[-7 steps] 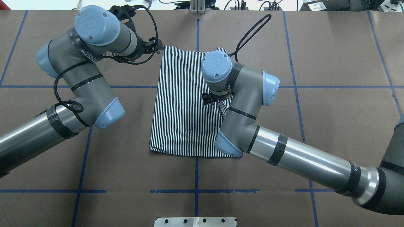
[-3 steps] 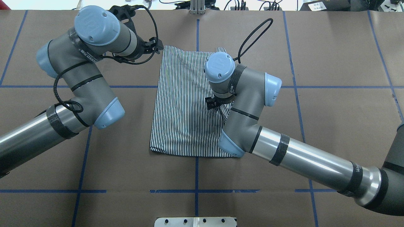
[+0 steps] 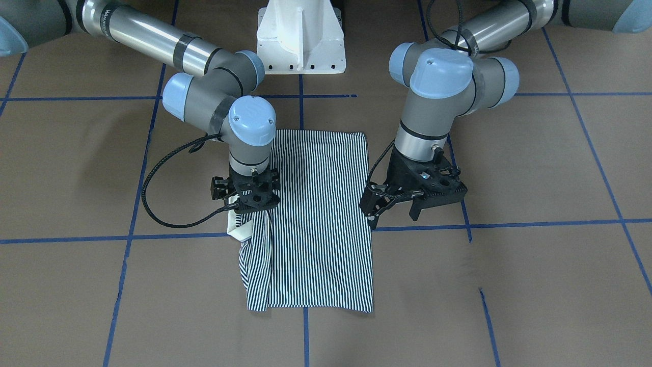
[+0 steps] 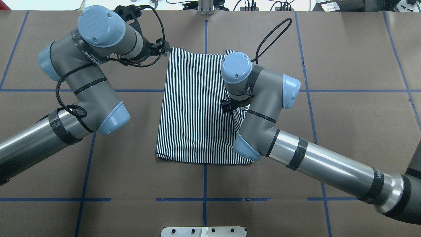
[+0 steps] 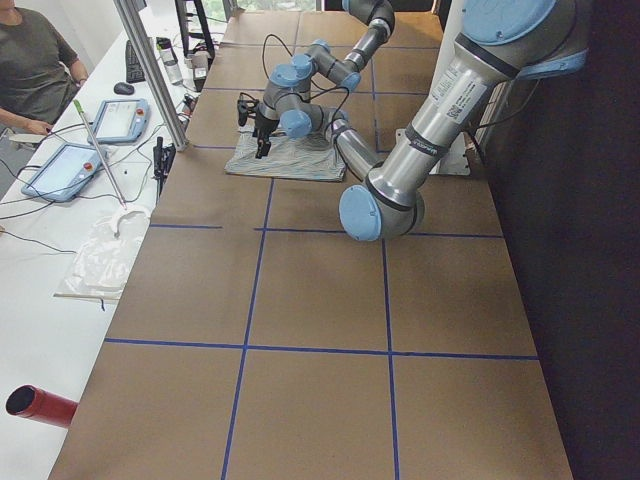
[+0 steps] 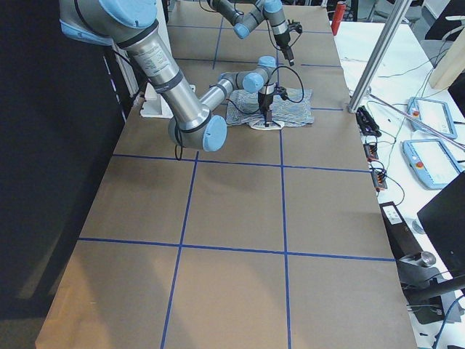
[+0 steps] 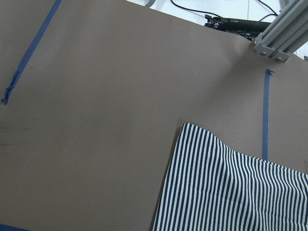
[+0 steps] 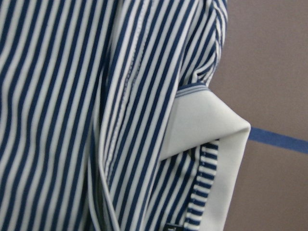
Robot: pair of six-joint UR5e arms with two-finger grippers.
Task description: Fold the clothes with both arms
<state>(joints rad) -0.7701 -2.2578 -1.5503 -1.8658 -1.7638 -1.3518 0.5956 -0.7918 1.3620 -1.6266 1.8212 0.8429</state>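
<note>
Right tool (image 3: 247, 201) farther outward, over shirt (image 3: 321, 219) edge; pedestal (image 3: 300, 41) behind

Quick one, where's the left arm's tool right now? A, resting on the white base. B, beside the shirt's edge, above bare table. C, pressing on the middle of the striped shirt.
B: the left tool hangs just off the side edge of the striped shirt, over the bare table.
</note>
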